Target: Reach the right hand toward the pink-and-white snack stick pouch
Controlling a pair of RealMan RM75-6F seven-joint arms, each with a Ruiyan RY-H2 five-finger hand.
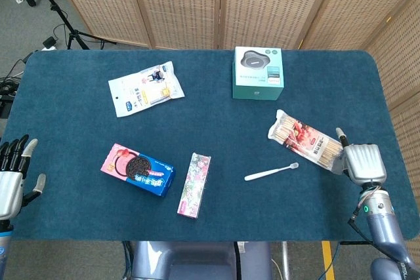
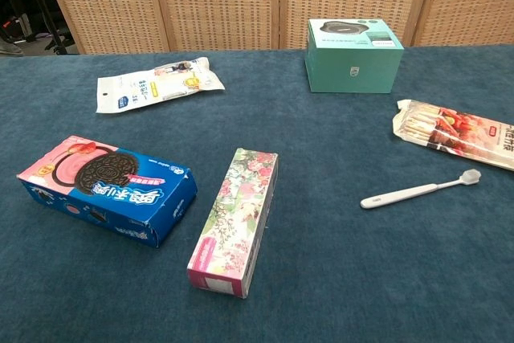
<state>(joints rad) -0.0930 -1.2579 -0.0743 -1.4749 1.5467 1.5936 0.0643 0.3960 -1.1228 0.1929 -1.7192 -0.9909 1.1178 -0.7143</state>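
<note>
The pink-and-white snack stick pouch [image 1: 305, 139] lies flat at the table's right side, angled down to the right; the chest view has it at the right edge [image 2: 454, 134]. My right hand [image 1: 363, 163] hovers at the pouch's lower right end, back of the hand toward the camera. Its thumb sticks out toward the pouch, its fingers are mostly hidden under the palm, and it holds nothing. My left hand [image 1: 12, 178] hangs off the table's left front edge, fingers spread and empty. Neither hand appears in the chest view.
A white toothbrush [image 1: 270, 172] lies just left of the pouch's lower end. A teal box [image 1: 258, 73] stands behind the pouch. A floral carton [image 1: 194, 184], an Oreo box [image 1: 138, 169] and a white packet [image 1: 146, 88] lie further left on the blue table [image 1: 79, 122].
</note>
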